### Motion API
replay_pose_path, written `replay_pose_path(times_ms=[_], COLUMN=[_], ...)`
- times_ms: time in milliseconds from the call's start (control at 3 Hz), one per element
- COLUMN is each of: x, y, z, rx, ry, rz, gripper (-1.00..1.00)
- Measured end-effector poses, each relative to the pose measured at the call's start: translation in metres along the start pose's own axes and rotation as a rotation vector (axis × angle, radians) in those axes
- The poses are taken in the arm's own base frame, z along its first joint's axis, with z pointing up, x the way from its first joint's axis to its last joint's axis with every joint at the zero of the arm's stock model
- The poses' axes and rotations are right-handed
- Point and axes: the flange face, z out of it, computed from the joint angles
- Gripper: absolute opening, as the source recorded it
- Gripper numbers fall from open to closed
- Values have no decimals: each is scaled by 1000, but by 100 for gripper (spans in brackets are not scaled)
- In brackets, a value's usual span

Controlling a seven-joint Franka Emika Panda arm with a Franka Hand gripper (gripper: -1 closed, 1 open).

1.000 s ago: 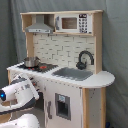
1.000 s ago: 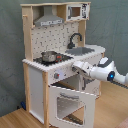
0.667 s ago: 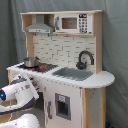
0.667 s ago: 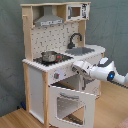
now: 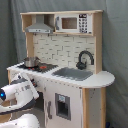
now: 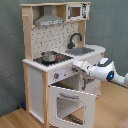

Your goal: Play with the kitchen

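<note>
The toy kitchen [image 5: 65,47] of white panels and pale wood stands against a grey curtain, and the second exterior view shows the kitchen [image 6: 50,35] from the other side. A metal pot [image 5: 31,61] sits on the stovetop, left of the sink [image 5: 75,74] and black faucet [image 5: 85,57]. The oven door [image 6: 70,102] hangs open and tilts outward. My gripper [image 6: 76,65] is at the front panel just under the counter edge, right of the knob [image 6: 56,75] and above the open oven. In the first exterior view my gripper [image 5: 29,80] shows at the lower left.
A grey hood [image 6: 49,21] and a toy microwave [image 6: 77,11] sit on the top shelf. A cabinet door with a small window [image 5: 62,105] is shut under the sink. The wooden floor [image 6: 15,117] lies in front of the kitchen.
My arm has not visibly moved. The oven door and the pot have not moved.
</note>
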Motion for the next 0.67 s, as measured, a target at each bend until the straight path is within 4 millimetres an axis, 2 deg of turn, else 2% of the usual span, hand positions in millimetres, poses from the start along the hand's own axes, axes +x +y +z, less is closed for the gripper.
replay_pose_path(times_ms=[667], x=[1], y=[0], z=[0], rx=[-1], ry=[-2], rz=[-221], gripper=[-100])
